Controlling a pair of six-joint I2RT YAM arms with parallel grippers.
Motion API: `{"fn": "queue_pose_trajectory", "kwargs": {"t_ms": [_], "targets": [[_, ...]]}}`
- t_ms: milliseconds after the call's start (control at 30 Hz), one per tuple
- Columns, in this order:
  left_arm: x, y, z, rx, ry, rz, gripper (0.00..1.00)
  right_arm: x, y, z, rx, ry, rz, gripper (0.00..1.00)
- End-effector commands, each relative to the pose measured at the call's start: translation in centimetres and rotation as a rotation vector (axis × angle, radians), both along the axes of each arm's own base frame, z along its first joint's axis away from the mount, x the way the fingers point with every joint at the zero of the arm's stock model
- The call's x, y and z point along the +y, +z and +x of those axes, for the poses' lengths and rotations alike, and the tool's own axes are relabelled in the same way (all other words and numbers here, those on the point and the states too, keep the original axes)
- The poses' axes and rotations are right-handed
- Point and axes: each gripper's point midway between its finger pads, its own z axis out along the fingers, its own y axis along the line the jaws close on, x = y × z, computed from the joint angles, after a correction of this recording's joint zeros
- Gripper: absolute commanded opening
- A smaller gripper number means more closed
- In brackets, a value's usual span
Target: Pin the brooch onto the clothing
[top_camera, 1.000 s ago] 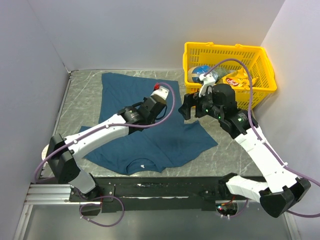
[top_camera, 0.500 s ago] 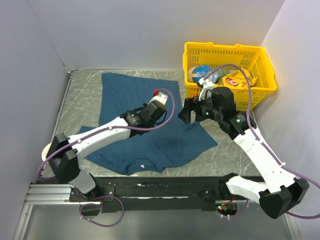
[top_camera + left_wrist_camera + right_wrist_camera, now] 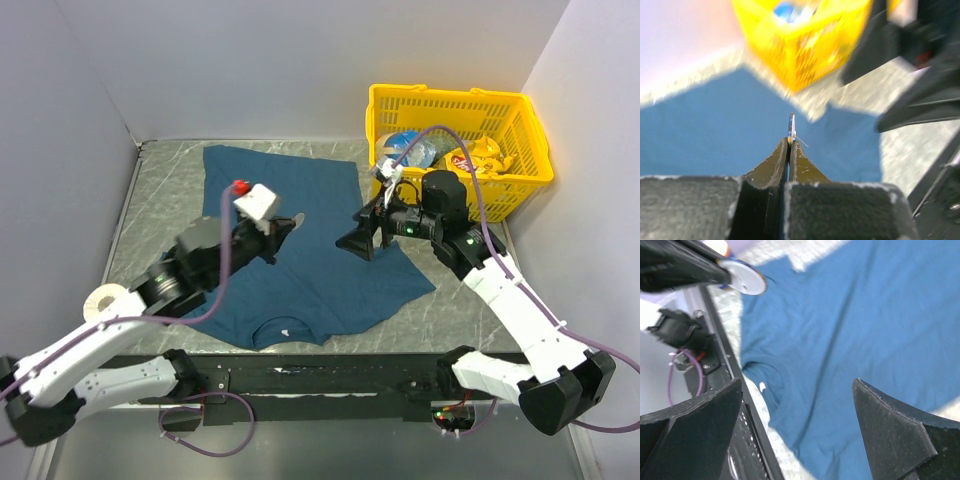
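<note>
The left arm (image 3: 100,368) reaches from its base at the near left corner up and to the right, with the wrist raised. The left gripper (image 3: 290,222) points to the right, and its two fingers (image 3: 777,160) are pressed together and pinch the brooch (image 3: 791,127) at the very tips. The right arm (image 3: 520,310) stretches from its base at the near right up and to the left, and the right gripper (image 3: 358,240) points to the left with its fingers (image 3: 700,415) spread wide, facing the left gripper, near but apart from it
</note>
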Motion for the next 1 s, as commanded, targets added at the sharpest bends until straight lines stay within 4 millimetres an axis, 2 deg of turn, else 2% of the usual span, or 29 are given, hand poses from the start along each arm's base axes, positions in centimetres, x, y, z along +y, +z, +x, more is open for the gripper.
{"fn": "queue_pose_trajectory", "kwargs": {"t_ms": [0,133,267,333,367,467,533,733,800,867,900,933,967], "targets": [[-0.8,4.7,-2.4,-0.158,-0.164,-0.151,0.01,2.2,6.0,-1.3,-0.217,0.180,0.147,0.95],[-1.2,6.0,-4.1,-0.190,-0.275,-0.167,0.01,3.6,8.5,-1.9,-0.287,0.249,0.230,0.93],[-1.9,6.5,-6.2,-0.220,-0.402,-0.178,0.01,4.7,9.0,-2.3,-0.288,0.284,0.243,0.91],[-1.9,6.1,-6.6,-0.222,-0.422,-0.171,0.01,5.2,9.6,-2.5,-0.311,0.314,0.259,0.89],[-1.8,6.8,-6.8,-0.248,-0.423,-0.190,0.01,5.4,9.8,-2.6,-0.319,0.321,0.266,0.88],[-1.6,7.0,-7.0,-0.259,-0.426,-0.198,0.01,5.8,9.9,-3.0,-0.319,0.350,0.274,0.78],[-1.5,7.1,-7.0,-0.262,-0.423,-0.200,0.01,5.9,9.9,-3.0,-0.315,0.351,0.277,0.61],[-1.5,7.0,-7.0,-0.258,-0.424,-0.203,0.01,6.4,10.1,-3.7,-0.310,0.389,0.300,0.57],[-1.6,6.8,-6.9,-0.253,-0.426,-0.199,0.01,6.5,10.2,-4.0,-0.311,0.406,0.303,0.52],[-1.6,6.8,-6.8,-0.252,-0.423,-0.200,0.01,6.8,10.2,-4.4,-0.304,0.424,0.300,0.42],[-1.7,6.7,-6.8,-0.251,-0.425,-0.197,0.01,6.9,10.1,-4.3,-0.294,0.429,0.294,0.30],[-1.7,6.8,-6.7,-0.253,-0.418,-0.199,0.01,6.9,10.4,-4.6,-0.297,0.440,0.293,0.25],[-1.6,6.8,-6.7,-0.253,-0.414,-0.199,0.01,7.0,10.2,-4.6,-0.284,0.444,0.287,0.14]]}}
